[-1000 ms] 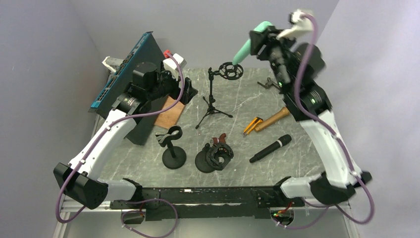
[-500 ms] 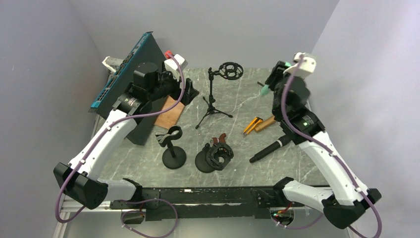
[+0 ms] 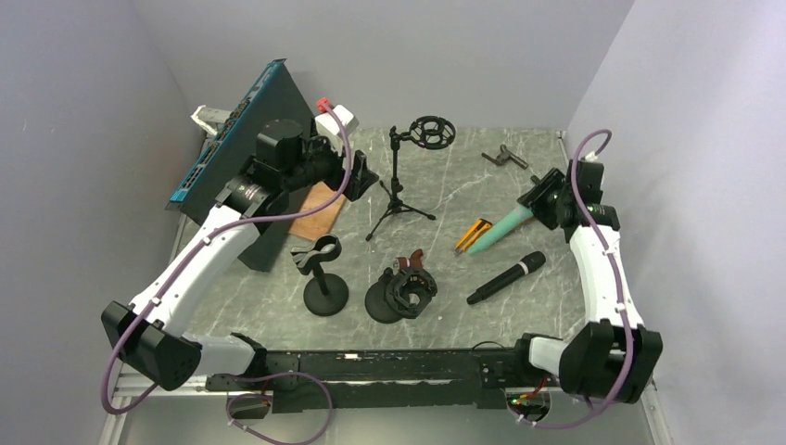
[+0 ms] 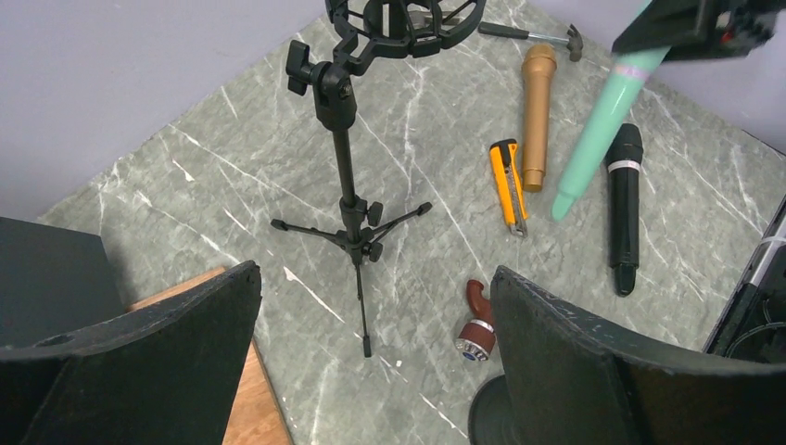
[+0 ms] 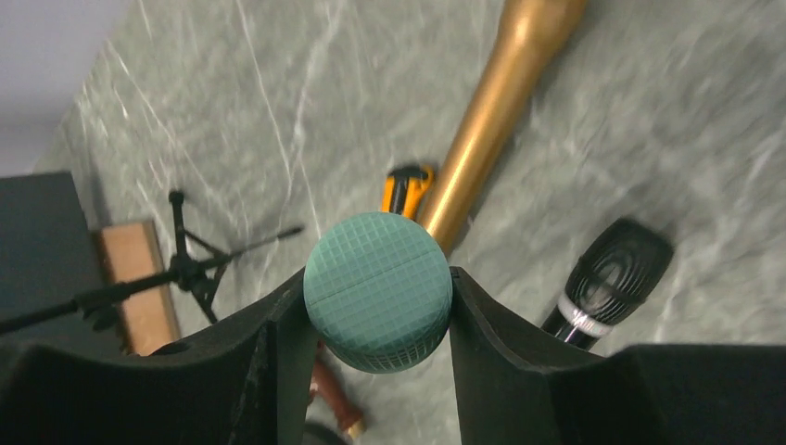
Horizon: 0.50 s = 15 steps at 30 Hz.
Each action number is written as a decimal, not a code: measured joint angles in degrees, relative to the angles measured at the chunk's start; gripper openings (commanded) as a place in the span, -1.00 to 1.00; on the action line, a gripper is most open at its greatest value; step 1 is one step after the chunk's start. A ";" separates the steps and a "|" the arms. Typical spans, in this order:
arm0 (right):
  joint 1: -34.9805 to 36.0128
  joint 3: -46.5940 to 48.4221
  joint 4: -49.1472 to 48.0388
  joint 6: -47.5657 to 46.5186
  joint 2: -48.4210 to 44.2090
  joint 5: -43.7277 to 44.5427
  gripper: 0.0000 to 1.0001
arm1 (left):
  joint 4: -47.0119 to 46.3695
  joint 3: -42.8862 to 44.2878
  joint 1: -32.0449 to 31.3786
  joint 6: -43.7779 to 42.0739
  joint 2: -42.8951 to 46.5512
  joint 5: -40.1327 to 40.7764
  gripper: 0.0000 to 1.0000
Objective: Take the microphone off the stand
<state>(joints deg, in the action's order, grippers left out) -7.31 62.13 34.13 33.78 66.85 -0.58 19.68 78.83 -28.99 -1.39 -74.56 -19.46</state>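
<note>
Right gripper (image 5: 378, 320), half-closed, is pinching the teal microphone (image 4: 593, 130) by its head, tail dangling near gold microphone (image 4: 536, 111) and utility knife (image 4: 508, 185), risking a knock; left gripper (image 4: 371, 362) is gaping empty.

Soft, even light, overhead as we read it.
Shadows on the table (image 3: 445, 185) are faint. At the right wrist the teal microphone (image 5: 378, 292) looks sharp while the gold microphone (image 5: 491, 102) behind smears, perhaps from motion; the left wrist view is crisp.
</note>
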 measured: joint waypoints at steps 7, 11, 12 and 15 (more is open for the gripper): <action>-6.78 -9.88 -1.16 4.79 4.74 -15.50 -1.00 | 0.02 0.00 -0.44 -0.17 0.00 0.72 0.92; -7.54 -10.03 -2.71 5.20 7.93 -16.63 -0.90 | 0.15 0.00 -0.76 -0.61 0.00 1.36 0.92; -7.65 -10.03 -3.26 5.31 8.63 -16.46 -0.85 | 0.17 0.00 -0.85 -0.81 0.00 1.42 0.92; -7.91 -10.45 -5.70 5.88 10.75 -16.04 -0.70 | 0.24 0.00 -0.98 -1.01 0.00 1.60 0.93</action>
<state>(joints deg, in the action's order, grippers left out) -15.22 51.68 28.42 39.66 77.60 -16.62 19.92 78.83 -29.98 -2.39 -74.56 -17.87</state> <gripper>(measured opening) 0.506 0.960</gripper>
